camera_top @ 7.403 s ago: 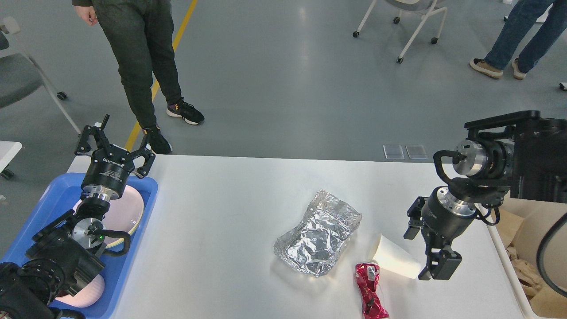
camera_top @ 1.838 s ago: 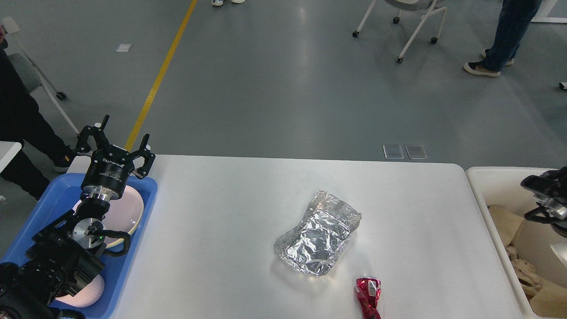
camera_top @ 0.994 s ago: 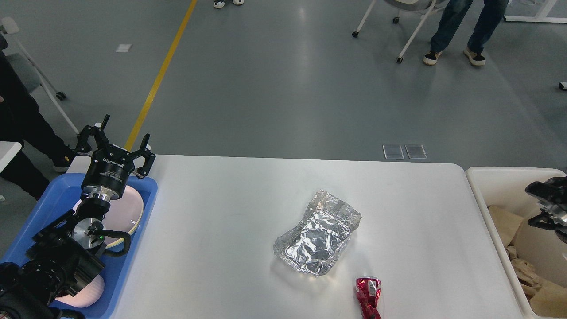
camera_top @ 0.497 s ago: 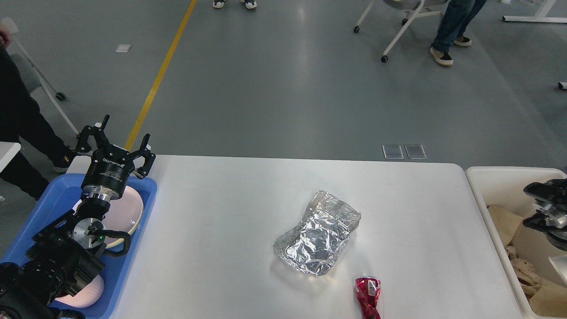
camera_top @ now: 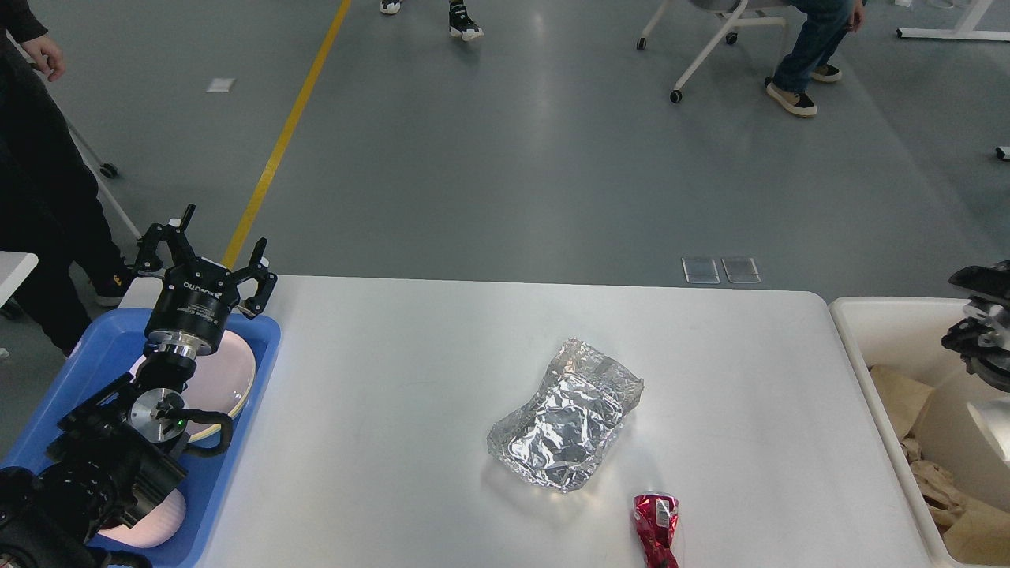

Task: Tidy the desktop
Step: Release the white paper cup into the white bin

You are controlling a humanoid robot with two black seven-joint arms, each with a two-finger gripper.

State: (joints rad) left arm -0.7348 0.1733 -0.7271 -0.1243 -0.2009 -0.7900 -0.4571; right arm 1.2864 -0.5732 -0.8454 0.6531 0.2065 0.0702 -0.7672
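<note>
The white desktop (camera_top: 410, 379) carries a crumpled sheet of silver foil (camera_top: 564, 414) right of centre and a crushed red can (camera_top: 656, 527) at the front edge. My left gripper (camera_top: 209, 256) is open and empty, raised over the far end of the blue tray (camera_top: 95, 347), well left of both items. Of my right arm only a dark part (camera_top: 982, 331) shows at the right edge, over the cream bin (camera_top: 856, 331). Its fingers are out of view.
The blue tray holds pink plates (camera_top: 229, 379). The cream bin holds brown paper scraps (camera_top: 899, 394). A person in dark clothes (camera_top: 39, 173) stands at the far left beside the table. A wheeled chair (camera_top: 710, 39) and other people's feet are far behind.
The white paper cup that my right gripper held by the can 7.4 s ago is gone from the desktop. My right arm has withdrawn over the bin and lately shifted up. Left arm unmoved.
</note>
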